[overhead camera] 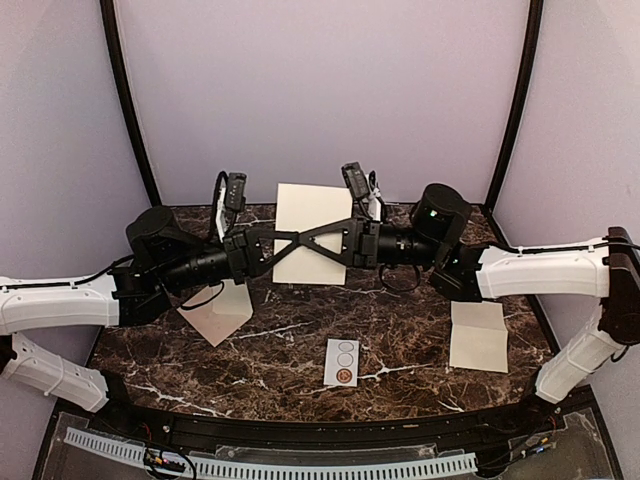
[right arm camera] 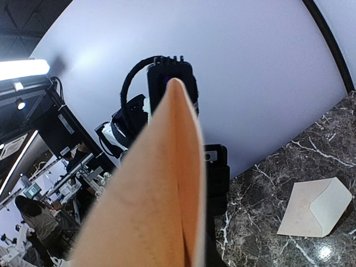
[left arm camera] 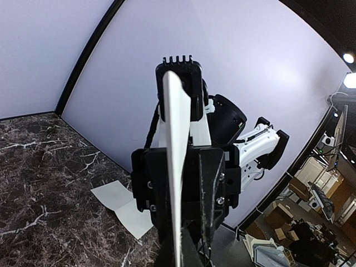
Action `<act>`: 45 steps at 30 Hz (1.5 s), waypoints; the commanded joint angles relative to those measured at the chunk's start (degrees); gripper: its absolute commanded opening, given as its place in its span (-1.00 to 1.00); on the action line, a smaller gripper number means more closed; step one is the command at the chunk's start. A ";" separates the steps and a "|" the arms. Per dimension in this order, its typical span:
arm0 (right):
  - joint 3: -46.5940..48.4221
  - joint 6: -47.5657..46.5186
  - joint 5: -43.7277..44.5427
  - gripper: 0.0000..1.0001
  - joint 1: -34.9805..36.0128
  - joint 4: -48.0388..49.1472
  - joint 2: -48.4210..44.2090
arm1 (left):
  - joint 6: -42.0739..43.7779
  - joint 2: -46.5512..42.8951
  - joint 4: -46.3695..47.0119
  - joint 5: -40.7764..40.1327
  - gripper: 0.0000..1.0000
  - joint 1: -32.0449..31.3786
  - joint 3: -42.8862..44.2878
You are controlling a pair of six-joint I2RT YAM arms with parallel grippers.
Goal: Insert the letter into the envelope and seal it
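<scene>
The envelope [overhead camera: 218, 315] was seen lying flap-open at the lower left of the desk [overhead camera: 420, 375], apart from both arms. Beyond it, at mid-frame, the letter [overhead camera: 305, 205], pale cream and rectangular, was held up off the desk. The left pincer [overhead camera: 285, 240] was clamped on it; whether the right pincer [overhead camera: 335, 238] gripped it could not be told. A firm second hold was judged necessary before the letter was lowered to the envelope's mouth.

The left arm [overhead camera: 55, 305] and right arm [overhead camera: 540, 270] wear white moulded shells on their lower links, then black cylindrical joints and wrist housings trailed by looped black cables. A green light glows on the right arm's round joint. The left gripper [left arm camera: 179, 83] and right gripper [right arm camera: 169, 75] are matte black and screw-studded, with tapered jaws.
</scene>
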 commanded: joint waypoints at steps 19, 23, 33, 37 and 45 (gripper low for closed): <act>-4.33 -5.27 12.70 -1.00 -6.08 -14.87 -8.41 | 4.97 -6.88 -35.39 -7.71 0.63 9.51 4.60; -7.18 -6.44 14.62 -1.00 -7.53 -17.49 -11.27 | 7.42 -4.93 -46.22 -8.82 0.72 16.90 5.67; -14.05 -3.68 15.32 -1.00 -7.78 -16.25 -15.81 | 7.95 8.79 -51.80 -16.99 0.73 25.90 5.28; -16.68 -3.05 15.37 -1.00 -7.75 -15.30 -17.50 | 6.66 11.84 -50.99 -21.91 0.73 25.91 4.16; -17.64 -4.01 14.53 -1.00 -7.79 -16.46 -17.71 | 7.41 17.49 -55.15 -33.87 0.84 25.91 4.95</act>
